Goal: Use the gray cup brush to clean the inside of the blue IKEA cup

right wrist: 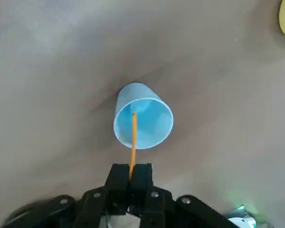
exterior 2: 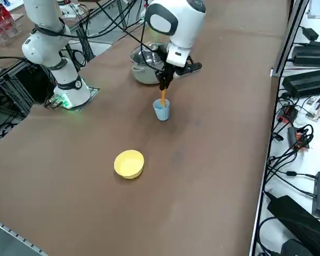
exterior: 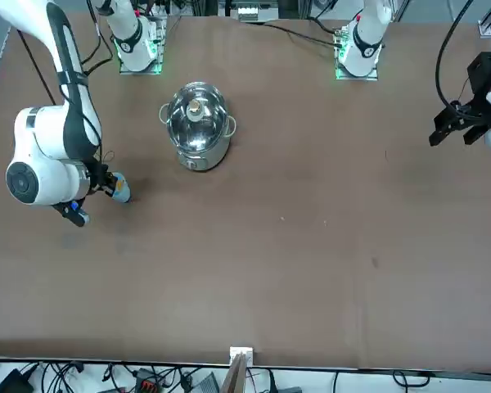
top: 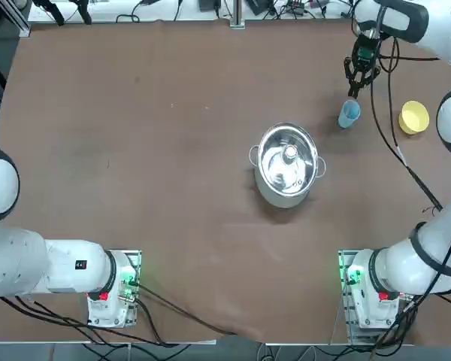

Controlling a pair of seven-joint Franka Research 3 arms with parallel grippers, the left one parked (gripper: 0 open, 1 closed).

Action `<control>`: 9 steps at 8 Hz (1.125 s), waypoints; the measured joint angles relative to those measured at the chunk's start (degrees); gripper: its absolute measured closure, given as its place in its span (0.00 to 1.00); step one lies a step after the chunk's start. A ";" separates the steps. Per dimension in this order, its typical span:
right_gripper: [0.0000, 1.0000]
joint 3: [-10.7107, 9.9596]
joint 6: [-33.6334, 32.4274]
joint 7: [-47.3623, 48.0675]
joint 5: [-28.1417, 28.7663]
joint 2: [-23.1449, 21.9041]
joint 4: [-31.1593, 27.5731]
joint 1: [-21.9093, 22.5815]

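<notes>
The blue IKEA cup point(right wrist: 143, 116) stands upright on the brown table, also seen in the top view point(top: 349, 114), the front view point(exterior: 120, 188) and the right side view point(exterior 2: 161, 110). My right gripper point(right wrist: 130, 176) hangs just above it, shut on the gray cup brush point(right wrist: 133, 140), which shows as a thin orange stick. The stick points down into the cup's mouth, its lower end inside the rim point(exterior 2: 162, 98). The gripper sits over the cup in the side view point(exterior 2: 164, 80) and beside it at the table's far right in the top view point(top: 358, 81).
A steel pot point(top: 287, 164) with two handles stands near the table's middle, left of the cup. A yellow bowl point(top: 413, 117) sits to the cup's right, close to the table's right edge point(exterior 2: 129, 163). Cables trail along the right arm.
</notes>
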 joint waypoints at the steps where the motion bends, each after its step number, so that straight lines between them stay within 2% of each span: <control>1: 0.97 -0.32 -0.07 0.00 -0.02 0.00 -0.24 -0.25; 9: 0.97 -0.54 0.38 -0.01 -1.60 0.08 0.83 -2.28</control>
